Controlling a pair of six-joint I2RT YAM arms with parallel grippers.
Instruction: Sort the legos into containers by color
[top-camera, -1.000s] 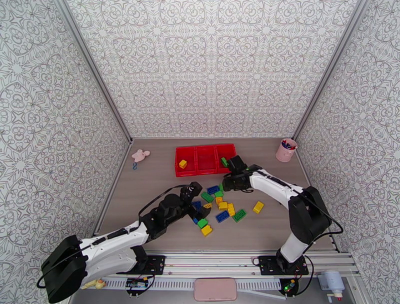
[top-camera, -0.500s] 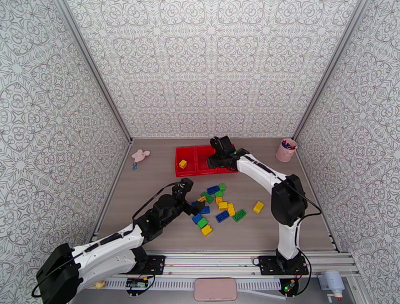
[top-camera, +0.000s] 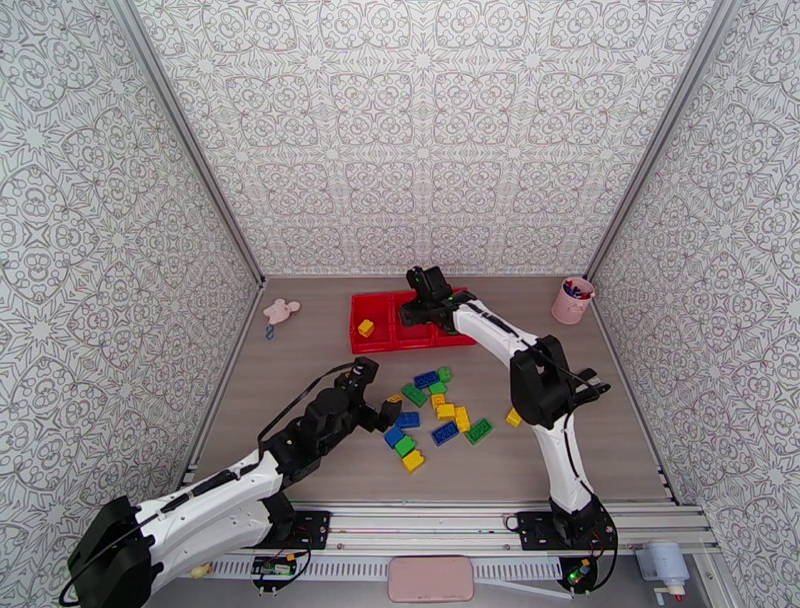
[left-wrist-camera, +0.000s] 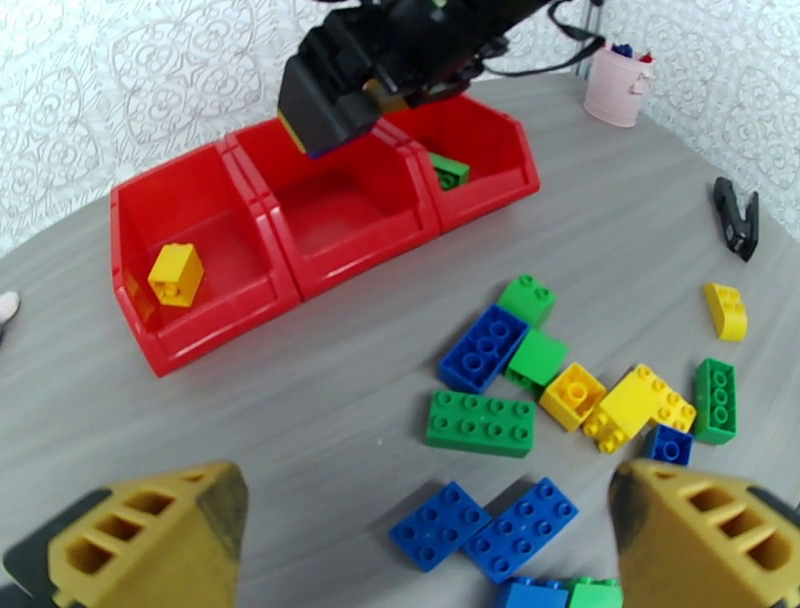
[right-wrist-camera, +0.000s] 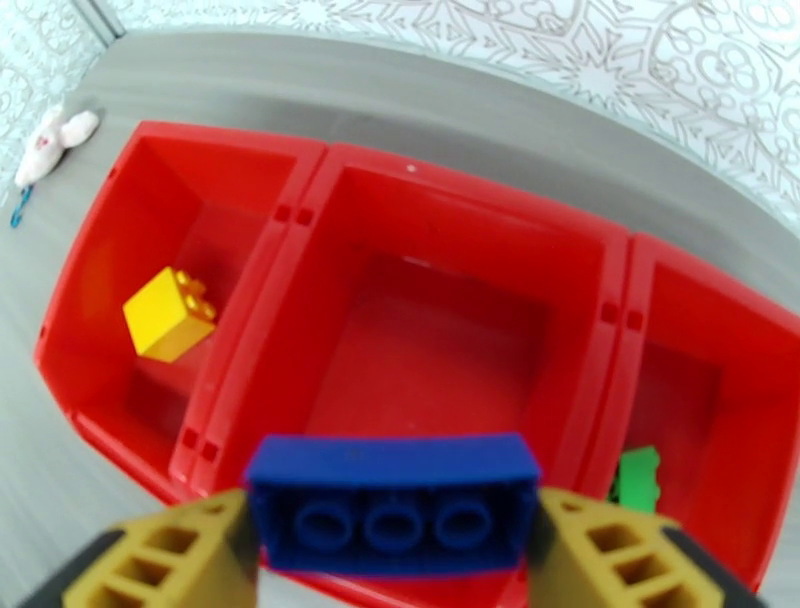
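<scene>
A grey wood-grain table (top-camera: 620, 440) is enclosed on three sides by walls (top-camera: 420, 130) papered in a grey ornamental pattern. Two white-and-black arms are mounted at its near edge. The left arm (top-camera: 220, 490) is extended toward the pile of bricks. The left gripper (left-wrist-camera: 425, 520) is held low over the pile, with its fingers spread wide and nothing between them. The right arm (top-camera: 500, 335) is extended over the one red tray (right-wrist-camera: 470, 195), which is divided into three compartments. The right gripper (right-wrist-camera: 392, 515) is held above the middle compartment. Its fingers are pressed against the two ends of one blue brick (right-wrist-camera: 390, 465), whose hollow underside is turned to the wrist camera.

One pink cup (top-camera: 572, 300) is set at the far right of the table, and one pink mouse toy (top-camera: 281, 311) at the far left. The toy is cut off at the edge of the left wrist view.

One yellow brick (right-wrist-camera: 170, 315) is lodged in the tray's left compartment. One green brick (right-wrist-camera: 637, 478) lies in the right compartment and is partly hidden by the compartment wall.

The loose bricks (left-wrist-camera: 480, 422) are scattered just in front of the tray. Fourteen can be counted in the left wrist view: five green, five blue and four yellow, and two of them are cut off at the bottom edge. In the top view a yellow one is half hidden behind the right arm. A small black object (left-wrist-camera: 738, 215) beside the pile cannot be identified.
</scene>
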